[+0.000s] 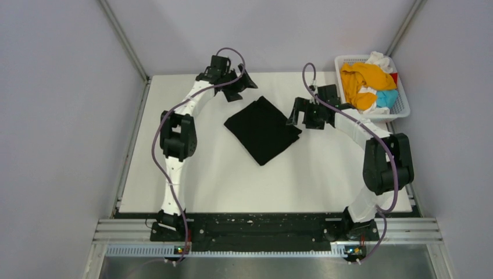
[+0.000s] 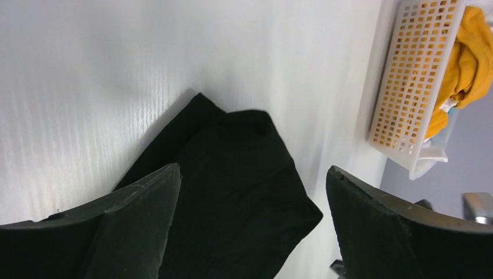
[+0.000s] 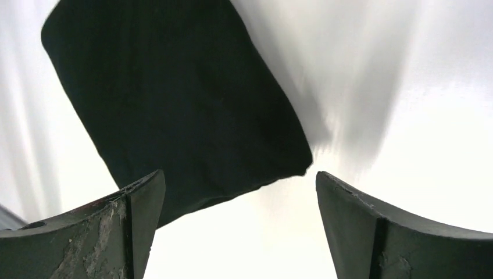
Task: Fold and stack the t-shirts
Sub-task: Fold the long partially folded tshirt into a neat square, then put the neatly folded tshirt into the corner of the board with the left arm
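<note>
The left tool [image 1: 241, 88] hung released, fingers spread wide; just below and to its right, between both tools, the folded black t-shirt [image 1: 263, 129] lay flat on the white surface [image 1: 232, 180]; the right tool [image 1: 302, 119], likewise released, hovered over the shirt's right edge; behind and to its right, a white lattice basket [image 1: 401, 107] held a crumpled orange t-shirt [image 1: 363, 78].

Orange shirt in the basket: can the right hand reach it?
Probably yes. The orange shirt lies on top in the basket, close to the right hand, which is open and empty, with nothing in between.
</note>
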### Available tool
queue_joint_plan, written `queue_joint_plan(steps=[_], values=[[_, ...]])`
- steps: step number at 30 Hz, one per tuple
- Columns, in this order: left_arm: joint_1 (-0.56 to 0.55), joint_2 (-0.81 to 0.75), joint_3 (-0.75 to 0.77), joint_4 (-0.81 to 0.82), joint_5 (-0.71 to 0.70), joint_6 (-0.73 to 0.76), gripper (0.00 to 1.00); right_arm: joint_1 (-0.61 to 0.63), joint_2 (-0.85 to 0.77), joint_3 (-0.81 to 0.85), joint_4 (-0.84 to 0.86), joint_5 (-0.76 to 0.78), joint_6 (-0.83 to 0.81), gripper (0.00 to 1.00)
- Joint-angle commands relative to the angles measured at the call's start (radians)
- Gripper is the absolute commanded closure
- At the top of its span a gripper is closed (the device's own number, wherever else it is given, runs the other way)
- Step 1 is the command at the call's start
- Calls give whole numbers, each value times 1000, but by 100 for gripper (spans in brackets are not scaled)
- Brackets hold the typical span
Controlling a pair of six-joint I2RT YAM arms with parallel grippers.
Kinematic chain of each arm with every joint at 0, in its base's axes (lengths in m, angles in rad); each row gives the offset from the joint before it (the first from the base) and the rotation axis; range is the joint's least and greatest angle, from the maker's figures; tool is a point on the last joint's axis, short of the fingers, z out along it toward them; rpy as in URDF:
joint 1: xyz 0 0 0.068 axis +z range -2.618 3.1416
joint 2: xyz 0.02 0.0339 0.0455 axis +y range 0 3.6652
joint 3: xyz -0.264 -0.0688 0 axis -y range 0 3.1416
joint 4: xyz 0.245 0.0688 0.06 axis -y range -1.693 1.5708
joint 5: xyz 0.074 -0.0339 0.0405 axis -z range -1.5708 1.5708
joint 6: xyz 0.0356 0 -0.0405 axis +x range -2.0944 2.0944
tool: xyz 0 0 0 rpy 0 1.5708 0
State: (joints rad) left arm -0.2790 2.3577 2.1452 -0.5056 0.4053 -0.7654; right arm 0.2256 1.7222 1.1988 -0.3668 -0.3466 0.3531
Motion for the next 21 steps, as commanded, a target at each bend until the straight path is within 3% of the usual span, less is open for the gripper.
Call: queue_joint_plan(steps=[1, 8, 11, 17, 21], values=[[0, -181, -78, 1, -36, 82, 1, -14, -136, -17, 40, 145, 35, 1], [-19, -227, -165, -132, -87, 280, 1, -13, -214, -137, 154, -75, 51, 1], [-18, -195, -166, -162, -127, 452, 1, -10, -207, -177, 187, -183, 86, 1], [-15, -23, 35, -267, -92, 679, 1, -5, -236, -231, 189, -179, 90, 1], [-15, 36, 50, -264, -45, 710, 11, -6, -273, -212, 120, -121, 47, 1]])
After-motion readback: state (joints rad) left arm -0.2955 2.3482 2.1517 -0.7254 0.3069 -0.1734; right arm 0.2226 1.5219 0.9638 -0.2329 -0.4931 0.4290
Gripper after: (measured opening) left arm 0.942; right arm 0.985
